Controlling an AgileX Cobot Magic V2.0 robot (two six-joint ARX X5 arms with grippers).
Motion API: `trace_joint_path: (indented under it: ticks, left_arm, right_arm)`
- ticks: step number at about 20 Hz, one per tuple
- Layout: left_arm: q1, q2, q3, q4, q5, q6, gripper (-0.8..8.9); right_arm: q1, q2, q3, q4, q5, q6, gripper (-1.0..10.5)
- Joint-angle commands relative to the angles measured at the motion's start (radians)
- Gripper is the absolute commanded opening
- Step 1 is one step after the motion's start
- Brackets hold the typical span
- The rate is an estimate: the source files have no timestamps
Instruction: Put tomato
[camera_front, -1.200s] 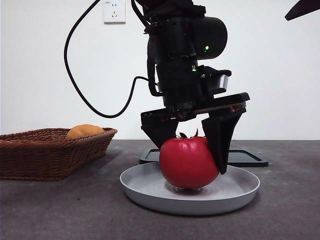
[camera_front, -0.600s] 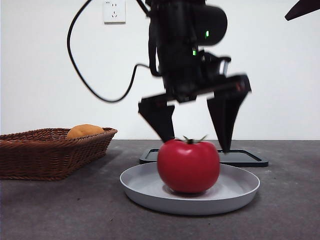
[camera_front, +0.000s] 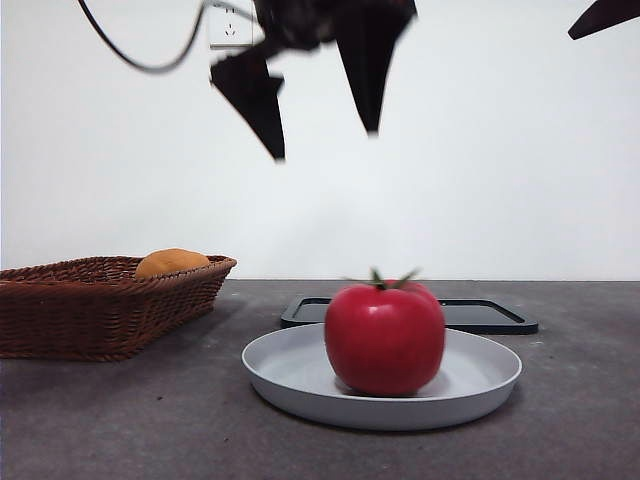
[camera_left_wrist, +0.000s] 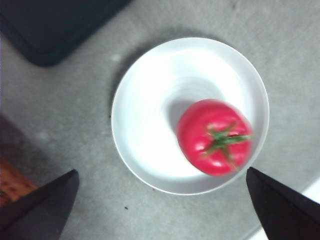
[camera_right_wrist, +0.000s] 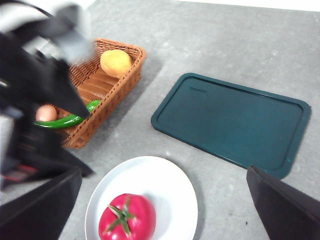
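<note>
The tomato (camera_front: 385, 338), glossy, round and red with a green spiky calyx, sits on a shallow, smooth white plate (camera_front: 480, 385), off-centre toward one rim in the left wrist view. Nothing touches it. The plate rests on a grey, finely speckled desk (camera_front: 120, 420).

High above it hangs the left pincer (camera_front: 322, 105), its two black pointed jaws spread wide with nothing between them; its upper body is cut off by the frame edge and blurred. The right pincer (camera_right_wrist: 160, 215) shows in its own view as two dark jaw tips standing far apart and empty, well above the desk.

Behind the plate lies a flat, dark green rectangular tray (camera_right_wrist: 232, 122) with rounded corners and a raised lip. To one side stands a brown woven wicker basket (camera_front: 90, 310), holding an orange-yellow rounded fruit (camera_front: 172, 263), a curved green pepper (camera_right_wrist: 67, 120) and a small pinkish item half hidden by the blurred left arm.

A black cable (camera_front: 140, 50) loops near a wall socket (camera_front: 228, 22), which is hard to make out.
</note>
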Motion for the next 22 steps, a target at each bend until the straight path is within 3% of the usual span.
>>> trace_joint_path:
  ticks: [1,4,7,9,13,16,18,20,22]
  left_arm:
    - [-0.003,-0.069,0.01,-0.032,0.0,0.007,7.79]
    - [0.007,-0.193,-0.045,-0.02,0.0,0.039,7.79]
    - [0.024,-0.382,-0.233,0.158,0.0,0.027,7.79]
    - [0.037,-0.546,-0.443,0.332,-0.01,0.004,7.79]
    - [0.039,-0.873,-0.914,0.64,-0.143,-0.03,7.79]
    - [0.038,-1.113,-1.236,0.908,-0.145,-0.071,7.79]
    - [0.038,-1.224,-1.354,1.01,-0.145,-0.128,7.78]
    - [0.038,-1.292,-1.398,1.034,-0.076,-0.129,7.63]
    - [0.037,-1.332,-1.403,1.048,0.09,-0.114,7.14]
  right_arm:
    - [0.005,0.006,0.017,0.015,0.0,-0.008,5.8]
    - [0.005,0.006,0.017,0.046,0.0,-0.008,5.8]
    - [0.005,0.006,0.017,0.06,0.0,-0.008,5.8]
    - [0.005,0.006,0.017,0.062,0.0,-0.008,5.8]
    - [0.005,0.006,0.017,0.064,0.0,-0.008,5.8]
    - [0.005,0.006,0.017,0.063,0.0,-0.008,5.8]
    - [0.005,0.006,0.017,0.063,0.0,-0.008,5.8]
    - [0.005,0.006,0.017,0.063,-0.001,-0.007,5.8]
    - [0.005,0.006,0.017,0.064,-0.001,-0.007,5.8]
